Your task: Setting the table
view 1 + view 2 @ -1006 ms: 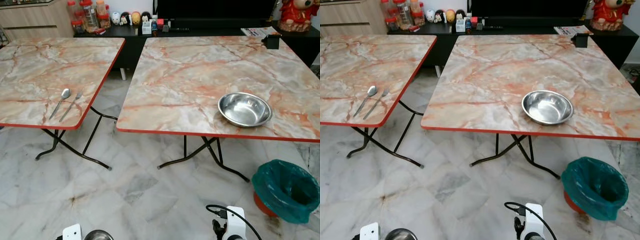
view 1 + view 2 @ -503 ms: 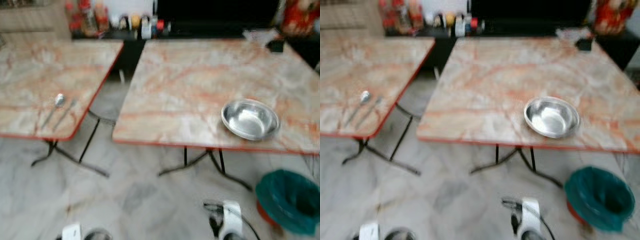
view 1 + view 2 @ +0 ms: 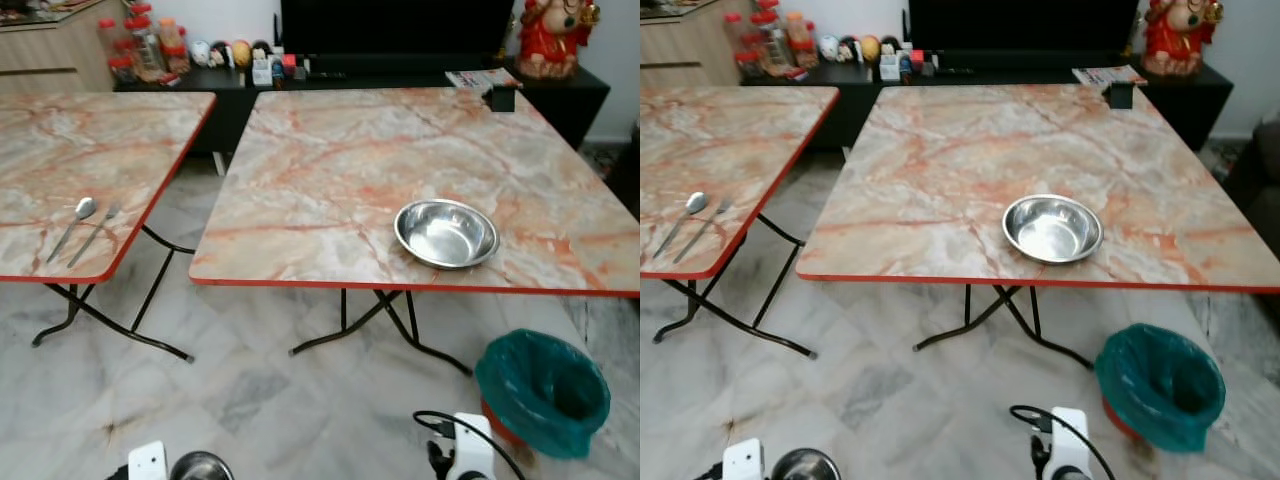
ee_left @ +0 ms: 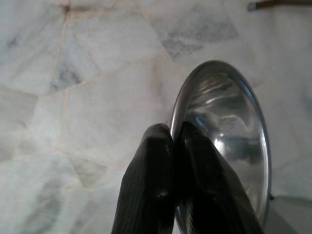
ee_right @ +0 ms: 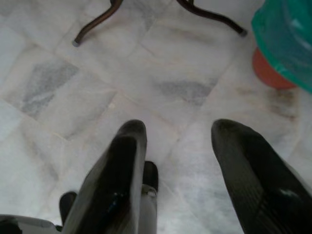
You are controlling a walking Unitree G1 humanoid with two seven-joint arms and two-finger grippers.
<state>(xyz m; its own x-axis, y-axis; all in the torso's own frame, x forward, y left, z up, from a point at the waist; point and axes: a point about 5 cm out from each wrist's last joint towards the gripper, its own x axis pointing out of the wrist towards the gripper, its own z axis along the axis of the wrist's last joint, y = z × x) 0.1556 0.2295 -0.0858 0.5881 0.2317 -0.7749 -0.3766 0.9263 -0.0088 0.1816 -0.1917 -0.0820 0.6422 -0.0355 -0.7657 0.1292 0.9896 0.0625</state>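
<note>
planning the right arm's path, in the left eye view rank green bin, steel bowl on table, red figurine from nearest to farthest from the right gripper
1. green bin, on the floor beside the right gripper
2. steel bowl, near the table's front edge
3. red figurine, on the far cabinet

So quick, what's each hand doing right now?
Left hand: closed on the rim of a steel bowl.
Right hand: open, holding nothing, above the floor.

My left gripper [image 4: 173,146] has glossy black fingers pinching a shiny silver bowl [image 4: 229,146]. The right surface [image 3: 330,170] is peach marble veined in orange with a red edge, and carries another silver bowl [image 3: 446,233]. The floor [image 3: 270,390] is white marble with grey streaks. The bin liner [image 3: 542,392] is teal.
</note>
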